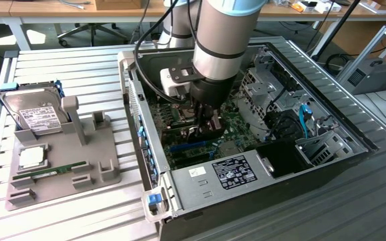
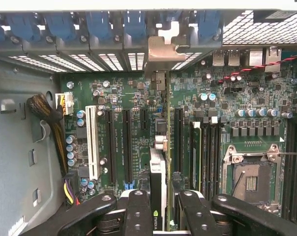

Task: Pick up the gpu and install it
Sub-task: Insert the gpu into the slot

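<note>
Inside the open computer case [image 1: 260, 125], the arm [image 1: 223, 40] is seen reaching almost straight down from above, its wrist held vertical over the green motherboard [image 1: 236, 118]. The gripper [image 1: 203, 129] is lowered deep between the case walls, near the middle of the board. Its fingers [image 2: 138, 211] are closed on the gpu [image 2: 157, 177], which is held on edge, thin side toward the wrist camera, with a black finger pressed against each face. In the wrist view the card is seen running away from the gripper toward the rear slot openings, its silver bracket [image 2: 164, 49] standing against the row of blue slot latches [image 2: 99, 24]. The card is lined up among the long black expansion slots [image 2: 126, 147], a few slots away from the white slot [image 2: 93, 142]; whether it is fully seated cannot be told. Well apart, at the exterior view's left, a hard drive [image 1: 35, 113] stands upright in a grey holder [image 1: 79, 160] on the slatted table [image 1: 59, 65], with a memory stick [image 1: 56, 169] laid flat in the same holder.
</note>
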`<state>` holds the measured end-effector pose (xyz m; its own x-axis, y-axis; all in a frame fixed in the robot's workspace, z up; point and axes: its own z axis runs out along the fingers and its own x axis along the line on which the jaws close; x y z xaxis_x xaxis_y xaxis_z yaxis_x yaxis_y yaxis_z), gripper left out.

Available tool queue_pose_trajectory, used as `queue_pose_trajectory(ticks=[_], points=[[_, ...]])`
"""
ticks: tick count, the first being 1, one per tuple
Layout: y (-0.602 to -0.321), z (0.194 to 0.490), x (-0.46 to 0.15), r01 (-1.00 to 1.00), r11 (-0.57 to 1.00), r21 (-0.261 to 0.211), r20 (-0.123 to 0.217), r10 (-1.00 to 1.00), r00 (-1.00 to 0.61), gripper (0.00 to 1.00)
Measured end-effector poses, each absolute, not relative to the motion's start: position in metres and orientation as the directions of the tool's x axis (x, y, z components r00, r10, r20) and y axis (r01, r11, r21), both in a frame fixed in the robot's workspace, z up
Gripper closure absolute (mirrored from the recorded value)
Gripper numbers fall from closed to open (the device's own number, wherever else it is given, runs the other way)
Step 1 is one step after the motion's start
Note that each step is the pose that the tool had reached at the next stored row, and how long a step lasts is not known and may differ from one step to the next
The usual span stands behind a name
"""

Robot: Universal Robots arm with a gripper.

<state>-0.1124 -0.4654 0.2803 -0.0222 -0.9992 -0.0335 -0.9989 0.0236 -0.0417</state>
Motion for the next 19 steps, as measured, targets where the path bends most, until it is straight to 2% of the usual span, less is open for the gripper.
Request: queue_pose_trajectory(ticks=[19], points=[[-0.4654,0.2802,-0.1202,-0.999,0.024,-0.042,-0.033,-0.999,-0.022,0.73]])
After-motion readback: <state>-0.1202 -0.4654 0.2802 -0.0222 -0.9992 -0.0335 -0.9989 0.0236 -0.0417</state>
